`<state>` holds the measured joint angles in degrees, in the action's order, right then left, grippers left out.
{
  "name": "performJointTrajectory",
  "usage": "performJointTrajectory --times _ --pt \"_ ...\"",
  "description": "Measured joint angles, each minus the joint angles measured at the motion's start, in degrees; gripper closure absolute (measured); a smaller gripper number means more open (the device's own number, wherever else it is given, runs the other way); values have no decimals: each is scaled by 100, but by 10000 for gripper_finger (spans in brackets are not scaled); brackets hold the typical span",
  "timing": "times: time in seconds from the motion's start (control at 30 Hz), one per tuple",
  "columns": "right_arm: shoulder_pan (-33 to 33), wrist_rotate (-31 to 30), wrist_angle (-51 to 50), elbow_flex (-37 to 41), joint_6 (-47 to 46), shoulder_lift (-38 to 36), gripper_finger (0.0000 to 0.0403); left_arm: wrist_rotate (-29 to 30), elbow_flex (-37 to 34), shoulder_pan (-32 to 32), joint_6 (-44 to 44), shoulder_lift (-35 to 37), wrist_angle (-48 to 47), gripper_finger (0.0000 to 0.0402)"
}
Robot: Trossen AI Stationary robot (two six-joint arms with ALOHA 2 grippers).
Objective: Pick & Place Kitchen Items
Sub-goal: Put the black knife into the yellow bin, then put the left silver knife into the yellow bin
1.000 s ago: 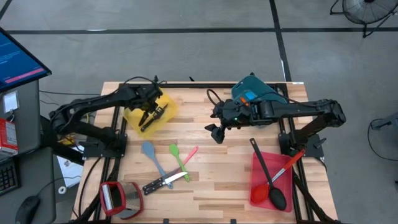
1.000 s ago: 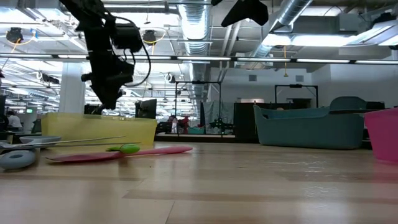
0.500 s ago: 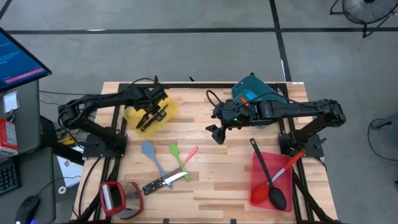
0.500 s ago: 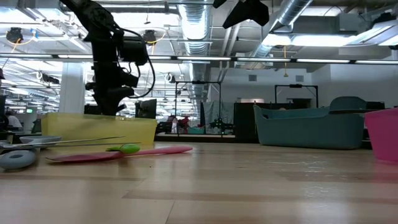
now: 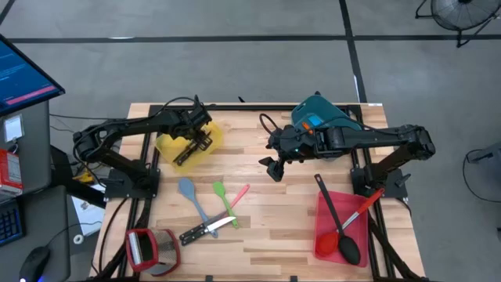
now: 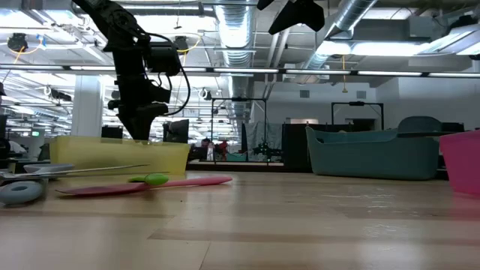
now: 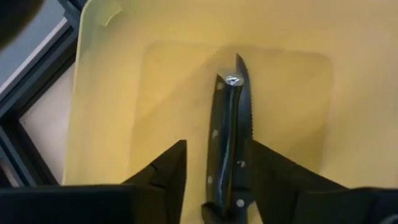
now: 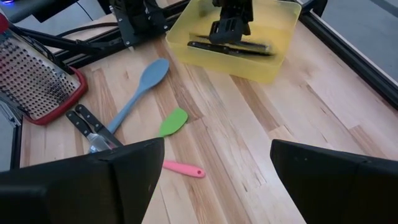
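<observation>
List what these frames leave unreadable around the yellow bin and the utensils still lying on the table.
- Left wrist view: whether the left gripper touches the black-handled knife; its handle end is cut off by the frame edge.
- Low view: the yellow bin wall hides its contents.
- High view: how many knives lie crossed mid-table; too small.
- Right wrist view: the right gripper blocks the near table.

From my left wrist view, the black-handled serrated knife (image 7: 229, 143) is cut off at the frame's bottom edge. In my low view, the yellow plastic bin (image 6: 112, 156) wall hides its contents.
</observation>
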<state>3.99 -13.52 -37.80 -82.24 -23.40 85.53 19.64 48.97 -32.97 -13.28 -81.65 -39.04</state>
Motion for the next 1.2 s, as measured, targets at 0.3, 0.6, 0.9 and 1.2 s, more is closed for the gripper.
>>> performJointTrajectory --times 0.3,0.6,0.9,1.2 --pt "-4 0 -215 0 -2 -2 112 -664 134 52 416 431 258 187" --pt "-4 13 -229 0 0 -2 112 -2898 208 904 1780 2517 315 179" --pt "-2 17 -231 0 0 -2 112 -3462 -331 2556 1760 3333 302 176" --pt "91 164 -248 0 -4 -2 112 -3464 -1241 4238 1646 3093 528 165"
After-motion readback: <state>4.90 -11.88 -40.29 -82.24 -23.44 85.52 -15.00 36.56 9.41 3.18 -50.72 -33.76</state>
